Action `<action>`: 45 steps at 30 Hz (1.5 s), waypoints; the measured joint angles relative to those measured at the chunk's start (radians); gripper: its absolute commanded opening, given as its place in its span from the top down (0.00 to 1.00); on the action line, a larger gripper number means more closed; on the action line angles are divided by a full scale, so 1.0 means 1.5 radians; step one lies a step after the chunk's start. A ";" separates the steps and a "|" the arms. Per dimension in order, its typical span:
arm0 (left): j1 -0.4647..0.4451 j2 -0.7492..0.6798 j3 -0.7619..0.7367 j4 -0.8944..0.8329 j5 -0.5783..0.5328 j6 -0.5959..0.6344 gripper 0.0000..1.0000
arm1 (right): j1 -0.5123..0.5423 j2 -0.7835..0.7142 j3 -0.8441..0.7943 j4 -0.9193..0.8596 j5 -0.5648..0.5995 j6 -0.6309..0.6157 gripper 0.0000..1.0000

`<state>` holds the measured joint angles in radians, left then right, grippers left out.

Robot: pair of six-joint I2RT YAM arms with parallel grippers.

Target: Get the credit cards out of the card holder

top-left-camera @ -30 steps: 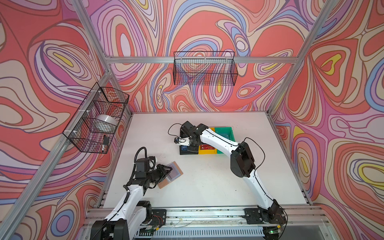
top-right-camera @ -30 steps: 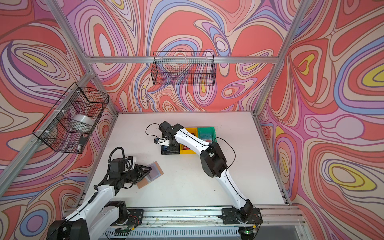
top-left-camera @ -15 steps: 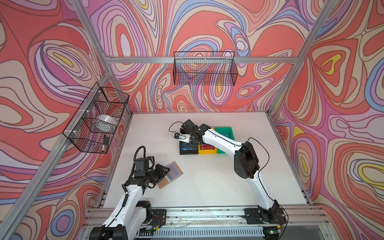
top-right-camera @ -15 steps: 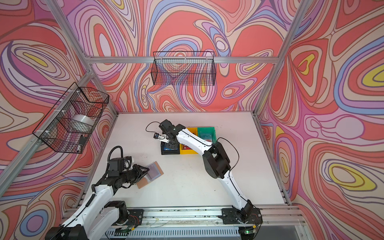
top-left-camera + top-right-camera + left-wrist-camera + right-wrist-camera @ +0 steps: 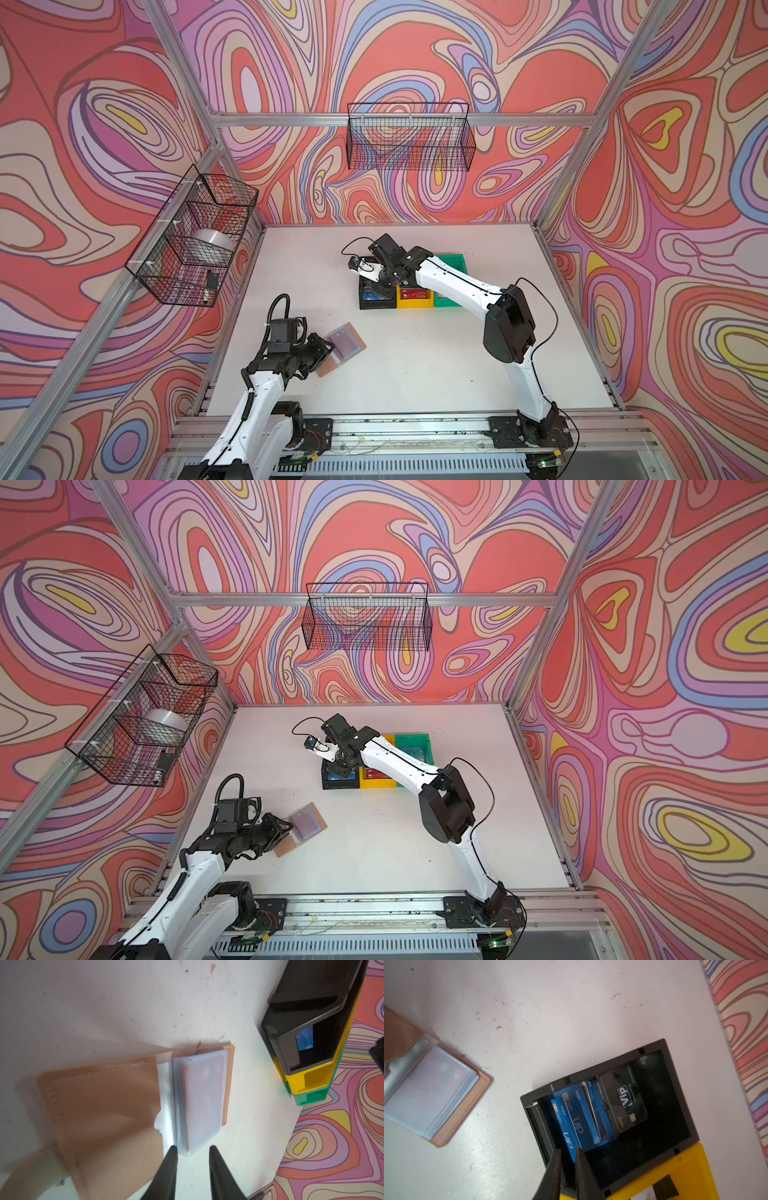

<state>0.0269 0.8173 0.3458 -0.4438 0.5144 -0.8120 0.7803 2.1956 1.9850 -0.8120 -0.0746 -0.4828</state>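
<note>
The tan card holder [image 5: 347, 345] [image 5: 307, 825] lies open on the white table at front left, its clear sleeve pages [image 5: 199, 1101] up. A pale card with red shows through the top sleeve. My left gripper [image 5: 192, 1148] [image 5: 326, 351] is open, its tips at the corner of the sleeve stack and gripping nothing. My right gripper [image 5: 568, 1149] [image 5: 380, 286] hangs over the black bin [image 5: 591, 1070] with a narrow empty gap between its fingers. Several blue VIP credit cards [image 5: 577, 1120] and a black one [image 5: 623, 1101] lie inside that bin.
A yellow bin [image 5: 413, 303] and a green bin [image 5: 451, 262] stand in a row right of the black bin [image 5: 376, 305]. Wire baskets hang on the back wall [image 5: 409, 137] and on the left wall [image 5: 191, 241], above the table.
The right wrist has lifted a little over the black bin. The left arm has drawn back a little and the card holder has stayed where it was.
</note>
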 measured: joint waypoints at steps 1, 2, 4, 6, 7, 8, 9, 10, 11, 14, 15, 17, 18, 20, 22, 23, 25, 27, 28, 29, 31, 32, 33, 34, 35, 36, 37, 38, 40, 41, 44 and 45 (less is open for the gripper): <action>0.000 -0.004 0.000 -0.003 -0.001 0.000 0.70 | 0.000 0.007 0.000 -0.002 -0.004 0.004 0.88; 0.000 -0.008 0.000 -0.005 -0.002 0.000 0.70 | 0.000 0.016 0.000 -0.005 -0.007 0.007 0.89; 0.000 -0.010 0.000 -0.009 -0.005 0.000 0.70 | -0.001 0.028 0.000 -0.007 -0.014 0.012 0.89; 0.000 -0.008 0.000 -0.012 -0.008 0.000 0.70 | -0.002 0.037 0.000 -0.008 -0.018 0.015 0.89; 0.000 -0.005 0.000 -0.012 -0.009 0.000 0.70 | -0.003 0.041 0.000 -0.009 -0.021 0.017 0.89; 0.000 0.000 0.000 -0.013 -0.010 0.001 0.70 | -0.004 0.043 0.000 -0.009 -0.022 0.018 0.89; 0.000 0.006 0.000 -0.013 -0.012 0.001 0.70 | -0.005 0.044 0.000 -0.008 -0.023 0.020 0.89; 0.000 0.012 0.000 -0.012 -0.012 0.001 0.70 | -0.008 0.045 0.001 -0.008 -0.025 0.021 0.89; 0.000 0.019 0.000 -0.012 -0.012 0.001 0.70 | -0.010 0.046 0.001 -0.007 -0.027 0.022 0.89; 0.000 0.033 0.000 -0.008 -0.012 0.003 0.70 | -0.019 0.053 0.008 -0.007 -0.032 0.025 0.89; 0.000 0.038 0.000 -0.005 -0.012 0.006 0.70 | -0.023 0.056 0.010 -0.006 -0.033 0.027 0.89; 0.000 0.046 0.000 0.002 -0.012 0.011 0.70 | -0.028 0.062 0.016 -0.007 -0.035 0.027 0.89; 0.000 0.050 0.000 0.006 -0.012 0.013 0.70 | -0.031 0.068 0.020 -0.007 -0.036 0.028 0.89; 0.000 0.059 0.000 0.012 -0.013 0.018 0.70 | -0.036 0.079 0.028 -0.007 -0.038 0.029 0.89; 0.000 0.072 0.000 0.019 -0.014 0.023 0.70 | -0.038 0.091 0.034 -0.005 -0.039 0.029 0.89; 0.000 0.078 0.000 0.022 -0.014 0.025 0.70 | -0.039 0.095 0.037 -0.002 -0.038 0.029 0.89; 0.000 0.095 -0.001 0.030 -0.015 0.029 0.70 | -0.041 0.102 0.045 -0.002 -0.039 0.029 0.89; 0.000 0.109 -0.001 0.038 -0.014 0.033 0.71 | -0.041 0.105 0.049 -0.003 -0.039 0.029 0.89; 0.000 0.116 -0.003 0.044 -0.014 0.034 0.70 | -0.041 0.106 0.051 -0.003 -0.039 0.029 0.89; 0.000 0.120 -0.004 0.049 -0.014 0.035 0.70 | -0.041 0.106 0.051 -0.003 -0.040 0.029 0.89; 0.000 0.124 -0.007 0.058 -0.012 0.036 0.70 | -0.041 0.106 0.051 -0.004 -0.041 0.029 0.89; 0.000 0.125 -0.008 0.061 -0.012 0.036 0.70 | -0.041 0.106 0.051 -0.004 -0.041 0.029 0.89; 0.000 0.126 -0.008 0.064 -0.011 0.036 0.70 | -0.041 0.106 0.051 -0.004 -0.041 0.029 0.88; 0.000 0.126 -0.008 0.067 -0.011 0.036 0.70 | -0.041 0.106 0.051 -0.004 -0.042 0.029 0.88; 0.000 0.126 -0.008 0.069 -0.011 0.036 0.70 | -0.041 0.106 0.051 -0.004 -0.042 0.029 0.88; 0.000 0.126 -0.008 0.071 -0.011 0.036 0.70 | -0.041 0.107 0.052 -0.004 -0.043 0.029 0.88; 0.000 0.126 -0.008 0.072 -0.011 0.038 0.70 | -0.043 0.109 0.053 -0.005 -0.043 0.029 0.88; 0.000 0.126 -0.009 0.073 -0.011 0.038 0.70 | -0.043 0.112 0.056 -0.004 -0.043 0.029 0.88; 0.000 0.126 -0.009 0.076 -0.011 0.039 0.70 | -0.045 0.119 0.061 0.000 -0.043 0.029 0.88; 0.000 0.126 -0.009 0.078 -0.011 0.040 0.70 | -0.047 0.122 0.061 0.003 -0.042 0.029 0.88; 0.000 0.131 -0.009 0.084 -0.011 0.040 0.70 | -0.049 0.123 0.061 0.006 -0.046 0.029 0.88; 0.000 0.134 -0.009 0.086 -0.011 0.041 0.70 | -0.049 0.123 0.061 0.007 -0.046 0.029 0.88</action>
<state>0.0269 1.0183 0.3328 -0.3153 0.4976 -0.7509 0.7071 2.3802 2.0766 -0.8021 -0.1429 -0.4397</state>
